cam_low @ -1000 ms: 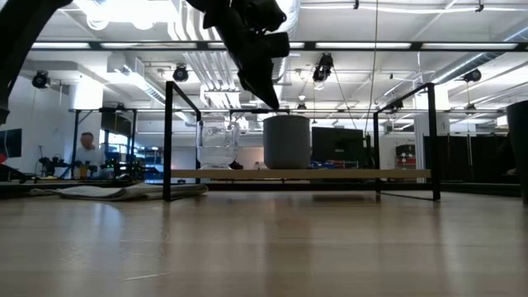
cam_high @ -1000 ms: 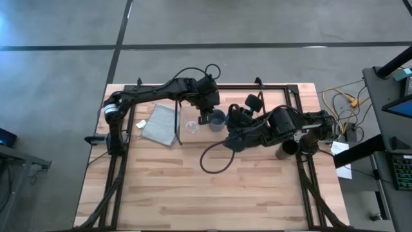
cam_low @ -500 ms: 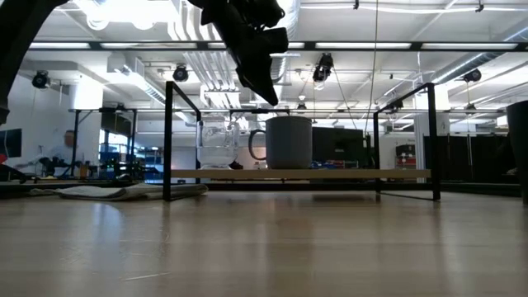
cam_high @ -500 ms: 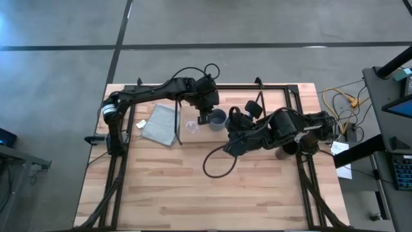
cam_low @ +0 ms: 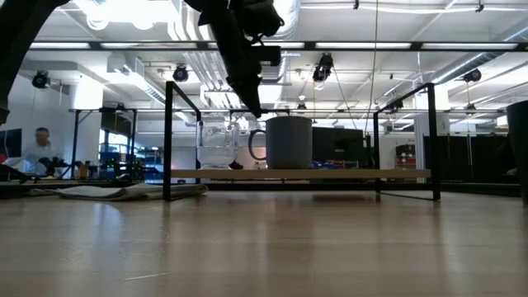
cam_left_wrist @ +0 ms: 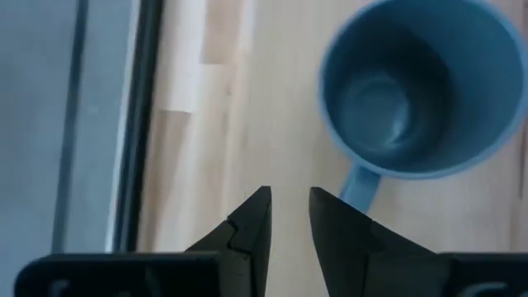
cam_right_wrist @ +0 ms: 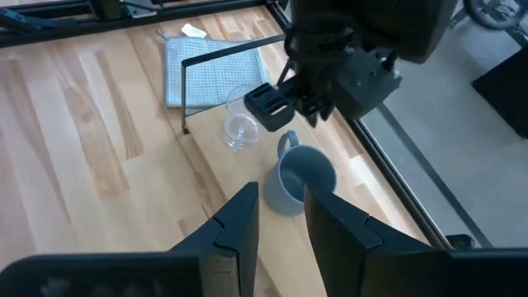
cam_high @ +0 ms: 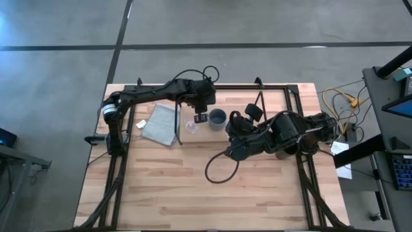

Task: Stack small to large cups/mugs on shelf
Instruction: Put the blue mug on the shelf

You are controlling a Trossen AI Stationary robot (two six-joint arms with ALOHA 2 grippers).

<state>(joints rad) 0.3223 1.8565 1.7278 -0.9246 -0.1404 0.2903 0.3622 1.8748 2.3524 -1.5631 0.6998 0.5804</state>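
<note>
The blue-grey mug (cam_high: 217, 117) stands upright on the shelf board (cam_low: 346, 174), its handle (cam_low: 256, 144) toward the small clear cup (cam_low: 216, 144), which stands on the board beside it. My left gripper (cam_high: 200, 118) hangs above the board between the two, narrowly open and empty; in its wrist view the mug (cam_left_wrist: 412, 82) lies just beyond its fingertips (cam_left_wrist: 289, 206). My right gripper (cam_high: 233, 122) hovers to the right of the mug, open and empty (cam_right_wrist: 280, 206). The dark cup (cam_high: 284, 150) stands on the table, partly hidden under my right arm.
A grey folded cloth (cam_high: 159, 124) lies on the table left of the shelf's black wire end frame (cam_high: 181, 131). A black cable loop (cam_high: 219, 169) hangs below my right arm. Bare wood lies toward the near edge. A person (cam_low: 37, 144) shows in the room behind.
My left gripper has moved from above the mug toward the table's left, toward the clear cup. In the low view the mug's handle has come into sight on its left side. My right arm has shifted a little toward the near edge.
</note>
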